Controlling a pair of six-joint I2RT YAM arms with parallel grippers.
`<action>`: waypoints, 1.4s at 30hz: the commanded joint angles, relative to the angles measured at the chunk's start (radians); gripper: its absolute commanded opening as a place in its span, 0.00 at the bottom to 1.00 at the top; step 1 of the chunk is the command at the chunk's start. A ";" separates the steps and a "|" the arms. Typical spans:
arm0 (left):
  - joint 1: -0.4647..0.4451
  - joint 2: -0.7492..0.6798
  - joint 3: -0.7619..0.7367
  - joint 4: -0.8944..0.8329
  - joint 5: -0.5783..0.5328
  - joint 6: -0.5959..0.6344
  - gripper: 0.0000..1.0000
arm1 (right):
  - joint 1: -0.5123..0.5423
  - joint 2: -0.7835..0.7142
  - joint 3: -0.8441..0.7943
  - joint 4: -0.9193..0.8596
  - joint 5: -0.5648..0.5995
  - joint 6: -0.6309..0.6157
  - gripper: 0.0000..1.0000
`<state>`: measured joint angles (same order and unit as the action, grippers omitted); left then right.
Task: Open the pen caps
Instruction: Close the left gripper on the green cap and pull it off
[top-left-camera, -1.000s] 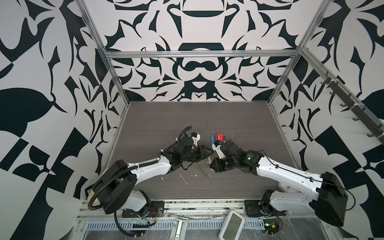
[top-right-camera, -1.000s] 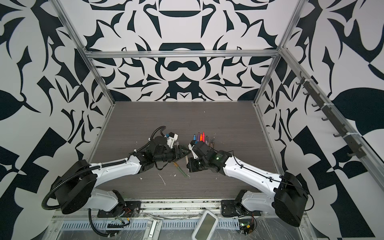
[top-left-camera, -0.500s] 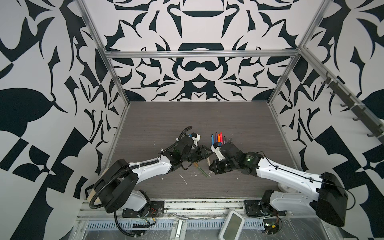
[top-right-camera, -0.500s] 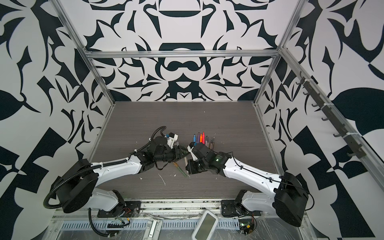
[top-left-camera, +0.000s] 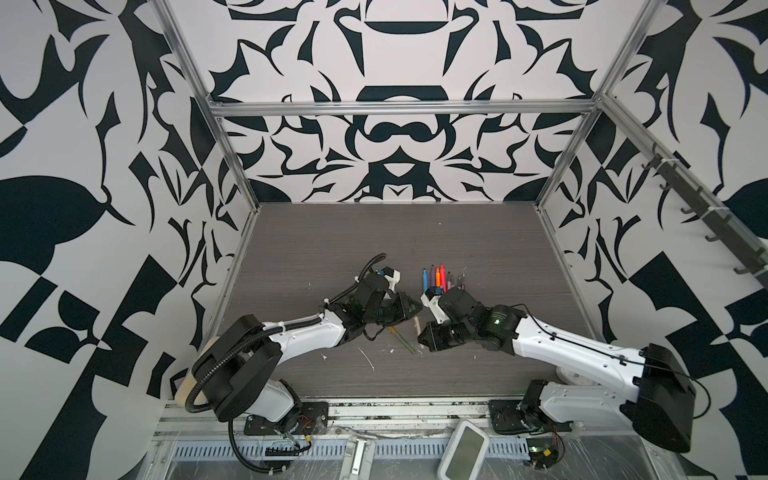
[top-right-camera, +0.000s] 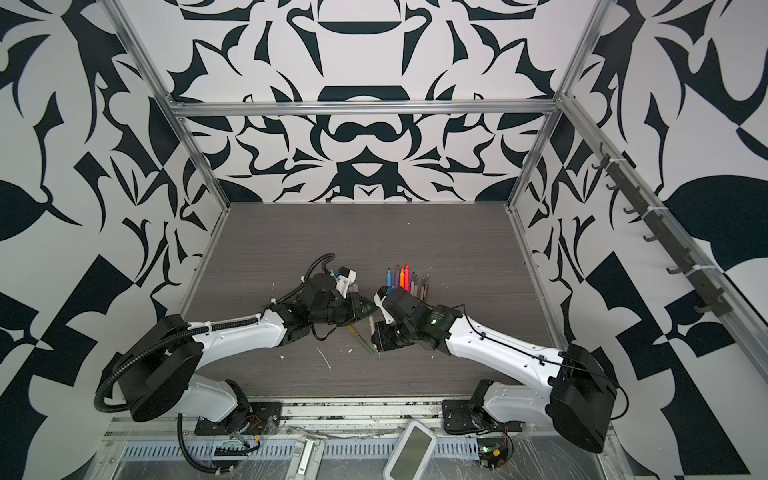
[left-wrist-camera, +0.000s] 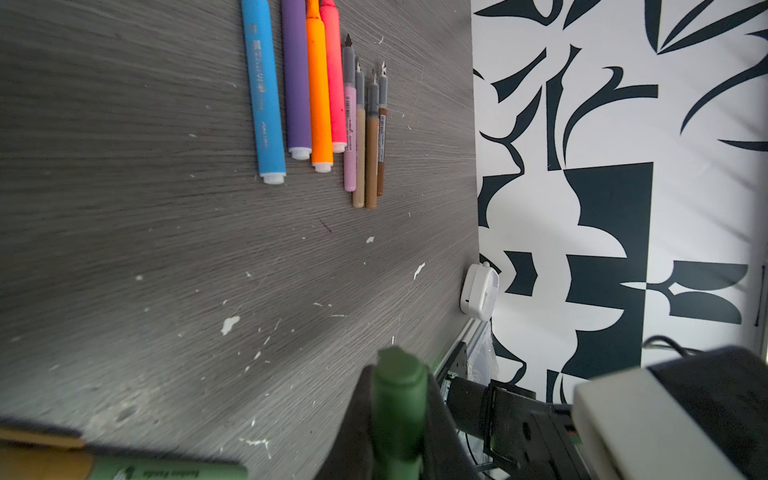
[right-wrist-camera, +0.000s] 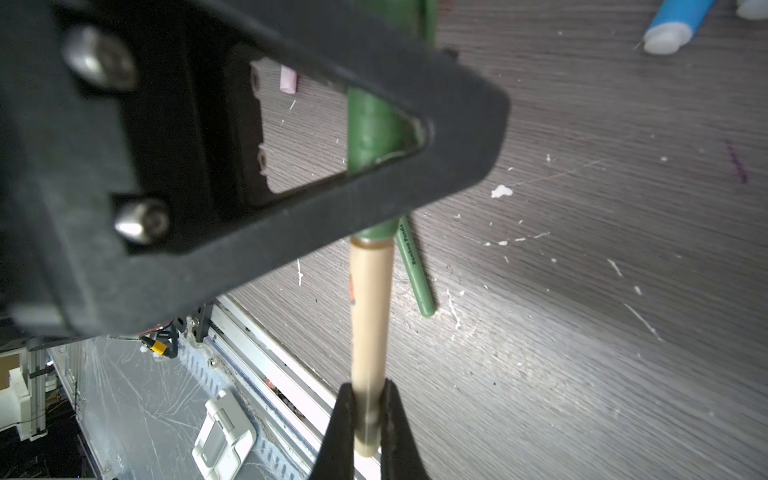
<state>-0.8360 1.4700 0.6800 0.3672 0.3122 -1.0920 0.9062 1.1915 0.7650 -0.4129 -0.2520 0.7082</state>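
Observation:
A tan pen (right-wrist-camera: 371, 316) is held in the air between the two arms, with a green pen cap (right-wrist-camera: 370, 129) on its end. My right gripper (right-wrist-camera: 368, 399) is shut on the pen's tan barrel. My left gripper (left-wrist-camera: 400, 374) is shut on the green cap (left-wrist-camera: 401, 399), its black fingers (right-wrist-camera: 436, 137) pressed against both sides. In both top views the two grippers (top-left-camera: 409, 309) (top-left-camera: 422, 336) meet near the table's middle front. A loose pinkish cap (right-wrist-camera: 288, 80) lies on the table beyond them.
A row of uncapped coloured markers and thin pens (top-left-camera: 440, 278) (left-wrist-camera: 316, 95) lies behind the grippers. A green pen (top-left-camera: 403, 340) (right-wrist-camera: 415, 270) lies on the table under the held pen. White scraps dot the grey table (top-right-camera: 291, 249). A white device (top-left-camera: 463, 446) sits beyond the front rail.
My left gripper has closed onto the green cap. The right gripper has stayed shut on the tan pen, and both arms have hardly moved.

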 joint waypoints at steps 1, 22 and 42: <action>-0.003 0.012 0.011 0.082 0.032 -0.019 0.00 | 0.008 -0.036 0.012 -0.034 0.047 0.002 0.30; -0.005 0.033 -0.008 0.183 0.095 -0.033 0.00 | 0.007 0.005 0.045 -0.016 0.085 0.019 0.11; 0.352 0.090 0.369 -0.234 -0.022 0.261 0.00 | 0.025 -0.042 -0.059 0.066 0.071 0.096 0.00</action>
<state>-0.6418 1.5124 0.9607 0.1341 0.5117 -0.9333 0.8944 1.1957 0.7654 -0.1383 -0.0937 0.7639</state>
